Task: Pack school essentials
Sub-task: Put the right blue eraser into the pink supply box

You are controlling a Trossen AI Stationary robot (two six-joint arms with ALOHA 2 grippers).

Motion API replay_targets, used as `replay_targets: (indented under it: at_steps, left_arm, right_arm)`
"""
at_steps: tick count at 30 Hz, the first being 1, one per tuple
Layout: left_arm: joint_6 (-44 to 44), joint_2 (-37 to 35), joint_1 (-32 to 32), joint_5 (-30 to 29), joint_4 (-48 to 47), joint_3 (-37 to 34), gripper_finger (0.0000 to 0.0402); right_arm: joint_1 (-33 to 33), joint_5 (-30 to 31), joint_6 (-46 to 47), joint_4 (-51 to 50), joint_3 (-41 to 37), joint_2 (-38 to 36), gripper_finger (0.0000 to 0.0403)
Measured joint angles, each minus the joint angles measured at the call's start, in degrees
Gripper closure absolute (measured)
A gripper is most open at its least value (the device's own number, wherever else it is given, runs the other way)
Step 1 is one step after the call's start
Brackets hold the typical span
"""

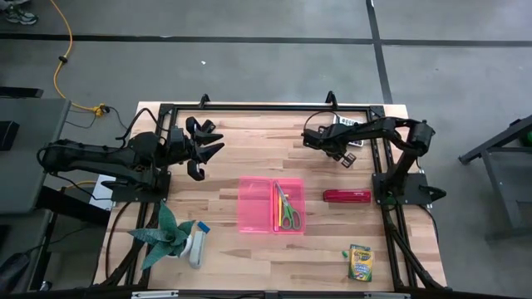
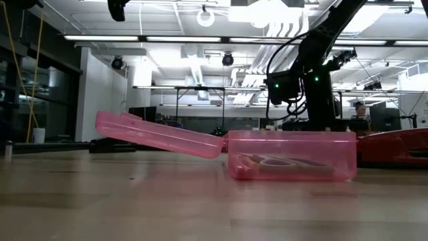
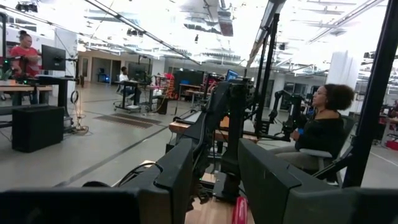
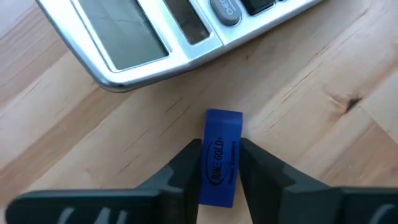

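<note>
My right gripper (image 1: pixel 345 159) is at the table's far right, shut on a small blue eraser (image 4: pixel 221 152) just near of a silver calculator (image 4: pixel 155 37). My left gripper (image 1: pixel 208 149) is open and empty, raised over the far left of the table and pointing level toward the right side (image 3: pixel 214 186). An open pink case (image 1: pixel 272 205) lies mid-table. Green-handled scissors (image 1: pixel 288 209) and orange and yellow pencils (image 1: pixel 277 206) lie in its right half. The crayon box (image 1: pixel 360 262) lies flat near the front right. My right gripper pinches the blue eraser's two long sides (image 4: pixel 217 177) between its two fingers. The fingers come from above, pointing down at the table, and lie along the eraser. The eraser's free end (image 4: pixel 224 119) sticks out past the fingertips. Whether it is clear of the wood, I cannot tell.
A red oblong object (image 1: pixel 347 196) lies right of the case. A green succulent-like plant (image 1: pixel 162 237) and a white bottle with a blue cap (image 1: pixel 198 242) sit at the front left. The case lid (image 2: pixel 157 134) lies open to the left. Black frame rails (image 1: pixel 266 108) edge the table.
</note>
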Motion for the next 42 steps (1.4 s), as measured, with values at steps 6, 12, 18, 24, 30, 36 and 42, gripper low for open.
replay_targets:
  at_steps: [6,12,18,24,30,36,42]
  left_arm:
    - [0.00,0.00,0.00,0.02,0.00,0.00,0.0284]
    - [0.00,0.00,0.02,0.02,-0.06,0.00,0.0284]
    - [1.60,0.00,0.00,0.02,-0.09,0.00,0.0284]
    - [-3.52,1.53,0.02,0.33,-0.77,0.04,0.0284]
    - [-8.95,5.87,-0.03,5.29,-0.22,0.04,0.0284]
    - [-13.51,13.52,-1.29,6.17,5.32,0.04,0.0284]
    - [-16.72,20.08,-2.34,4.88,9.72,0.04,0.0284]
  right_arm:
    - [-0.07,0.37,-6.54,-0.19,-0.27,-1.98,0.0320]
    - [3.27,3.30,-27.53,-2.56,-0.36,-10.23,0.0320]
    - [13.10,2.12,-44.58,5.63,-8.67,-25.57,0.0321]
    - [25.96,0.15,-49.27,33.88,-24.20,-44.27,0.0321]
    - [31.62,1.33,-63.63,54.81,-30.85,-54.83,0.0321]
    - [32.00,-0.78,-82.19,56.95,-26.84,-57.81,0.0321]
    - [32.00,-0.61,-89.63,56.75,-23.01,-57.76,0.0321]
